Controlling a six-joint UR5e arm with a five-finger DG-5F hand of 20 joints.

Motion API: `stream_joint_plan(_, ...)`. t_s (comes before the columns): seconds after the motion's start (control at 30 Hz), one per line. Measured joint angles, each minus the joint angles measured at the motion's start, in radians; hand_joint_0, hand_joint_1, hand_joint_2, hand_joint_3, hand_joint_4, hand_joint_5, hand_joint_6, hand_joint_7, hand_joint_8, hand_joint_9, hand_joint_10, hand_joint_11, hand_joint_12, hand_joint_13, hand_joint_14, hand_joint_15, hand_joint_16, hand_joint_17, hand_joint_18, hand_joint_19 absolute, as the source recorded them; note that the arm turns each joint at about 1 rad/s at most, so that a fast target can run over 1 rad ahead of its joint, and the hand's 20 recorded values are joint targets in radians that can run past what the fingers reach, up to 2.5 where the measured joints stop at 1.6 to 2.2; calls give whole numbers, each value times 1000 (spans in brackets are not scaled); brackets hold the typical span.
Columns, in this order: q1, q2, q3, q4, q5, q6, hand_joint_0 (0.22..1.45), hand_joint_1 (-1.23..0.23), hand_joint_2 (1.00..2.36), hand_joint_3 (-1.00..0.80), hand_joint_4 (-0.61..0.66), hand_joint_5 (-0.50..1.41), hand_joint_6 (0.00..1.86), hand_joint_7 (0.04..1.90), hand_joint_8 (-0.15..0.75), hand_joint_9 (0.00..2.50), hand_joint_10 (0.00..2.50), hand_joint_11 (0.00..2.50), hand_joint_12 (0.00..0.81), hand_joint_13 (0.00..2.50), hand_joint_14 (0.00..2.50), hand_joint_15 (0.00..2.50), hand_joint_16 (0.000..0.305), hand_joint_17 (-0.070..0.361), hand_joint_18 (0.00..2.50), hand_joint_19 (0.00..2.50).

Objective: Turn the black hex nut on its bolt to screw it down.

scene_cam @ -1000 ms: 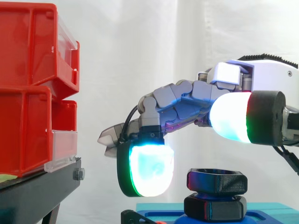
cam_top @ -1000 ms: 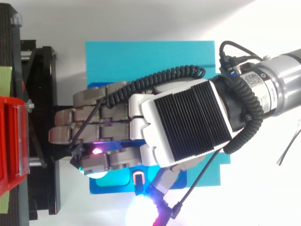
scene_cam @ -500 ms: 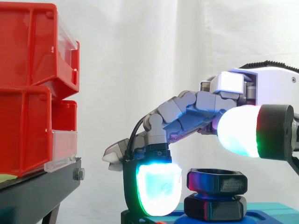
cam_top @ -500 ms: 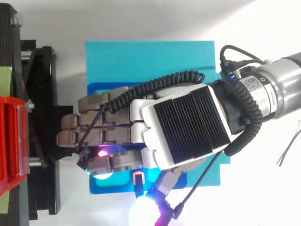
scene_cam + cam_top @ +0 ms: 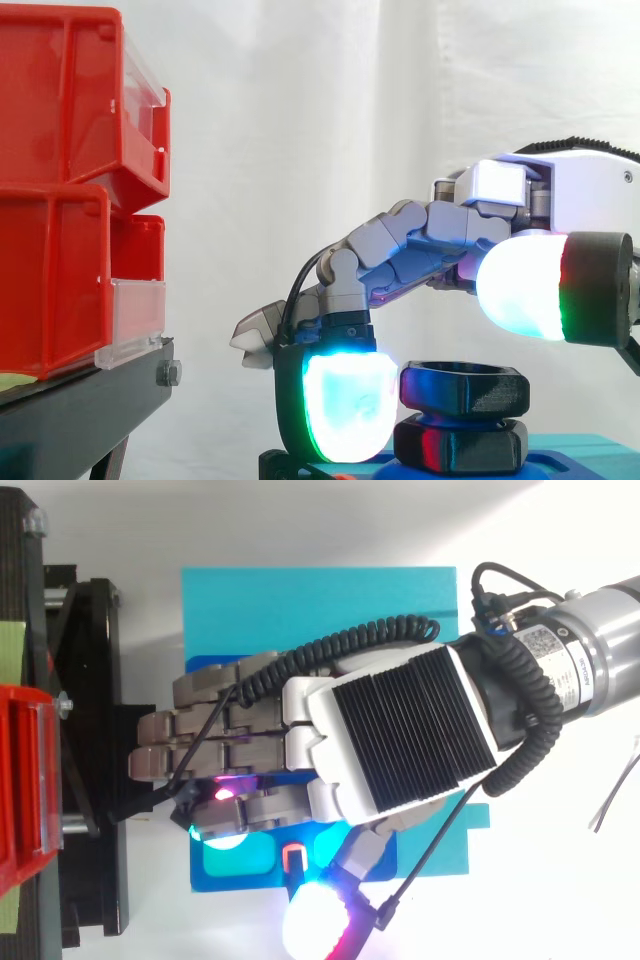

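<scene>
The black hex nut (image 5: 465, 388) sits high on its bolt, above a second black hex piece (image 5: 460, 445) on the blue fixture (image 5: 585, 457). My hand (image 5: 420, 240) arches over the nut from the right. One bent finger hangs down at the nut's left, its glowing cyan pad (image 5: 345, 405) level with the nut and very close to its side. The thumb pad (image 5: 525, 285) glows white above and to the right of the nut, clear of it. Nothing is pinched. From above, the hand (image 5: 390, 740) covers the nut.
Stacked red bins (image 5: 60, 180) stand on a black stand (image 5: 80, 420) to the left, a short gap from the fingers. The blue fixture lies on a cyan plate (image 5: 310, 600), with white table around it.
The hand has shifted right and sunk. The cyan fingertip pad has come down from above the nut's level to beside its left face. The thumb has moved right.
</scene>
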Motion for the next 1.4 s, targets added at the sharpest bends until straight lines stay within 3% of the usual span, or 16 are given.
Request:
stream_joint_plan(0.63, -26, 0, 0, 3, -30, 0, 496, -208, 1000, -500, 238, -127, 779, 996, 309, 547, 2, 81, 395, 590, 4, 117, 57, 128, 612, 269)
stream_joint_plan(1.4, -98, 0, 0, 13, -112, 0, 496, -216, 1000, -500, 240, -124, 771, 994, 312, 554, 2, 90, 394, 591, 4, 130, 57, 128, 611, 277)
